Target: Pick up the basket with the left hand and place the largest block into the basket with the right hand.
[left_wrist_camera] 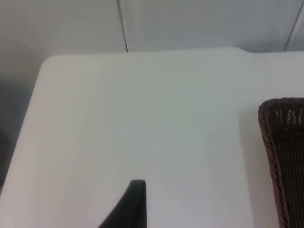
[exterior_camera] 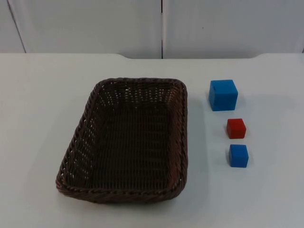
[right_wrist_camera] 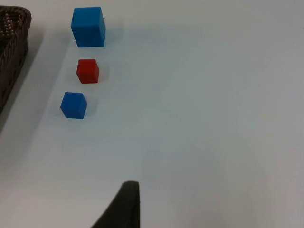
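A dark brown woven basket stands on the white table left of centre, and nothing lies in it. To its right three blocks sit in a column: a large blue block farthest back, a small red block, then a small blue block nearest the front. My left gripper hangs over bare table, well to the left of the basket's corner. My right gripper waits over bare table to the right of the large blue block, red block and small blue block.
The grey partition wall closes the table at the back. The table's left edge runs close to my left gripper. White table surface stretches to the right of the blocks.
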Robot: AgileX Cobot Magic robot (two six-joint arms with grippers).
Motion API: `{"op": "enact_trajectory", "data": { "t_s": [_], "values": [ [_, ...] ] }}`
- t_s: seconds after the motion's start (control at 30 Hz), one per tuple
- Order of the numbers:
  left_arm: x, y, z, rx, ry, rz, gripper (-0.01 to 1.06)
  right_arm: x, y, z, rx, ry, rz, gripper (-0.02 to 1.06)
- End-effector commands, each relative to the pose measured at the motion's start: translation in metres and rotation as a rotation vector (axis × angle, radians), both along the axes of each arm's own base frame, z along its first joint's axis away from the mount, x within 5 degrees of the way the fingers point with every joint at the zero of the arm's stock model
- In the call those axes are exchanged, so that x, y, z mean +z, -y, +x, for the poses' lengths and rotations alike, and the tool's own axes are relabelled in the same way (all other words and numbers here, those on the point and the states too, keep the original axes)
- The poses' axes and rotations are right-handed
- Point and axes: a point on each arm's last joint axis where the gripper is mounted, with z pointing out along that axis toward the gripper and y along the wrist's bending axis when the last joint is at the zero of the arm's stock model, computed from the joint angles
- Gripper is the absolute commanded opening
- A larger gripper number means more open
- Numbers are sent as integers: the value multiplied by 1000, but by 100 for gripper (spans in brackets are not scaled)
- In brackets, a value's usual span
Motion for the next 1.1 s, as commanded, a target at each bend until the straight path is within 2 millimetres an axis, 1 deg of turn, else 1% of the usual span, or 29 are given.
{"op": "enact_trajectory", "data": {
  "t_s": [0.0, 0.1, 0.17, 0.2, 0.33, 0.37, 0.4, 0.5, 0.53, 0.67, 0.7, 0.87, 0.9, 1.03, 1.07],
  "values": [
    [-1, 3, 9, -29, -24, -18, 105, 0, 0, 0, 6, -1, 1, 105],
    [-3, 5, 15, -49, -38, -25, 105, 0, 0, 0, 6, -1, 1, 105],
    [-8, 8, 26, -88, -67, -29, 105, 0, 0, 0, 6, -1, 1, 105],
    [-8, 8, 26, -88, -67, -29, 105, 0, 0, 0, 6, -1, 1, 105],
    [-17, 12, 47, -125, -111, -51, 105, 0, 0, 0, 6, -1, 1, 105],
    [-17, 12, 47, -125, -111, -51, 105, 0, 0, 0, 6, -1, 1, 105],
    [-19, 14, 52, -138, -120, -59, 105, 0, 0, 0, 6, -1, 1, 105],
    [-29, 19, 72, -192, -165, -87, 105, 0, 0, 0, 6, -1, 1, 105],
    [-29, 19, 72, -192, -165, -87, 105, 0, 0, 0, 6, -1, 1, 105],
    [-43, 22, 93, -227, -214, -101, 105, 0, 0, 0, 6, -1, 1, 105],
    [-43, 22, 93, -227, -214, -101, 105, 0, 0, 0, 6, -1, 1, 105],
    [-59, 26, 117, -251, -282, -128, 97, 0, 0, 0, 6, -1, 1, 105],
    [-59, 26, 117, -251, -282, -128, 97, 0, 0, 0, 6, -1, 1, 105],
    [-60, 26, 137, -254, -317, -135, 95, 0, 0, 0, 6, -1, 1, 105],
    [-60, 26, 137, -254, -317, -135, 95, 0, 0, 0, 6, -1, 1, 105]
  ]
}}
